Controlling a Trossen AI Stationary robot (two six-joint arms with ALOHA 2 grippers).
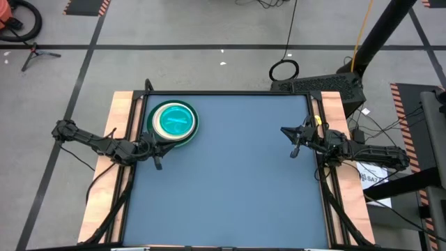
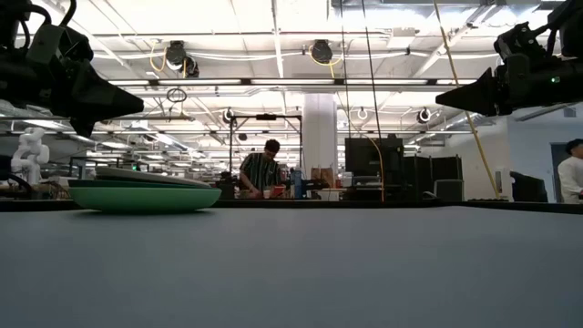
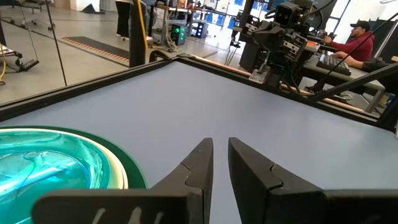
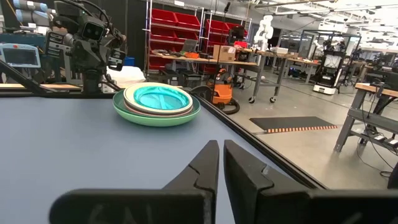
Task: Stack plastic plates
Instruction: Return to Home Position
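Your plastic plates [image 1: 174, 123] sit in one stack, far left on the table [image 1: 230, 195]; stacking looks complete. The left gripper [image 1: 158, 162] beside them and the right gripper [image 1: 294, 149] opposite are both empty, fingers nearly pressed together.

Stack of plastic plates [image 1: 174, 123] on the far left part of the table [image 1: 230, 195], left gripper [image 1: 155, 148] just beside its near edge, right gripper [image 1: 296, 134] well apart, by the table's right edge.
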